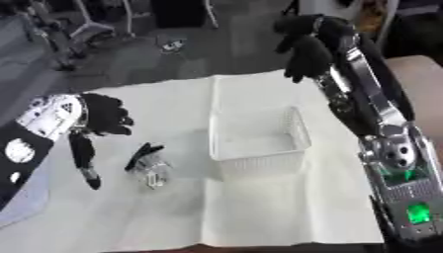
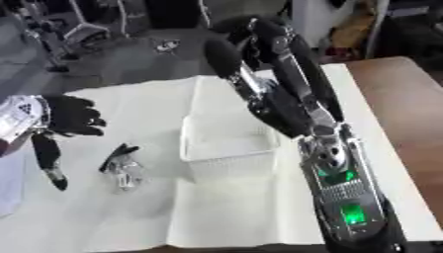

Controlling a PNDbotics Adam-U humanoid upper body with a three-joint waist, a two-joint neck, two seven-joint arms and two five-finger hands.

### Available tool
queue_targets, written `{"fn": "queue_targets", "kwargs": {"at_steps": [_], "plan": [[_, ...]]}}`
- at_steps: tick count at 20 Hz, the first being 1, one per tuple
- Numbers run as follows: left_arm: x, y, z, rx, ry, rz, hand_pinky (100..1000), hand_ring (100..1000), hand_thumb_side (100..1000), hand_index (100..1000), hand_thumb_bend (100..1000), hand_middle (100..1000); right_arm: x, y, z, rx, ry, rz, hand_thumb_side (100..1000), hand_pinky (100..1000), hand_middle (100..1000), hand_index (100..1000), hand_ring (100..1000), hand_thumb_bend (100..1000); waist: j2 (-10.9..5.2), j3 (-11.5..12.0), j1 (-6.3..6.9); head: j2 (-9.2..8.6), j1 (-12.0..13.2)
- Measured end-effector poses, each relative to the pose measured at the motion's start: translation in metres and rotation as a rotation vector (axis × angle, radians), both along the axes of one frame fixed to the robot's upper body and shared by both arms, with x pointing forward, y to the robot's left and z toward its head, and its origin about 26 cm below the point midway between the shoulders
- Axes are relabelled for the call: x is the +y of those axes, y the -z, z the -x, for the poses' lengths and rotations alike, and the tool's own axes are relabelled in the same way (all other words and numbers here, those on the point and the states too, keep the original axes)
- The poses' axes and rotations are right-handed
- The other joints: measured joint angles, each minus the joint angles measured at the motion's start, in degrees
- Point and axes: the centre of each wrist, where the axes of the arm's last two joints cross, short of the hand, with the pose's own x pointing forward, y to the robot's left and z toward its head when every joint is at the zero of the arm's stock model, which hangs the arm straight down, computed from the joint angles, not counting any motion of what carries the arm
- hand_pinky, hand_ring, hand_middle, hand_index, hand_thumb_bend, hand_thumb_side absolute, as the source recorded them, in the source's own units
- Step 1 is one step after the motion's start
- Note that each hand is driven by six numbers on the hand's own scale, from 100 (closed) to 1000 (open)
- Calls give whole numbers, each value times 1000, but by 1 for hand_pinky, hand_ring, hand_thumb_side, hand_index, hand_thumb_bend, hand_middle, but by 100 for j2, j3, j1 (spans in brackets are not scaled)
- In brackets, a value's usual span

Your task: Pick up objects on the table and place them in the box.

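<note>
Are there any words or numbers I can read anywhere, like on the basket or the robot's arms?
No readable words or numbers anywhere.
White basket: plain, no label.
Small black and clear object: no writing I can make out.
Right arm: green lights only, no text.
Left arm: round black and white marks, no letters.

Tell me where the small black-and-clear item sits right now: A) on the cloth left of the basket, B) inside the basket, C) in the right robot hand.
A: the small item lies on the white cloth, left of the empty-looking basket.
</note>
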Motion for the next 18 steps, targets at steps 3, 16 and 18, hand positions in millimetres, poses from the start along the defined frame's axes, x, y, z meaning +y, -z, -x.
{"fn": "queue_targets", "kwargs": {"at_steps": [3, 16, 18], "plan": [[-4, 7, -1, 35, 35, 42, 1000, 1000, 1000, 1000, 857, 1000, 0, 0, 0, -2, 0, -1, 1000, 381, 547, 753, 429, 631, 1, -14, 0, 0, 0], [-11, 27, -5, 115, 95, 81, 1000, 1000, 1000, 1000, 870, 1000, 1, -2, 0, -13, -4, -5, 1000, 382, 547, 753, 430, 627, 12, -53, -3, -2, 0], [-13, 31, -6, 125, 95, 74, 1000, 1000, 1000, 1000, 866, 1000, 1, -2, 0, -15, -5, -6, 1000, 382, 547, 753, 430, 626, 32, -77, -3, -9, 0]]}}
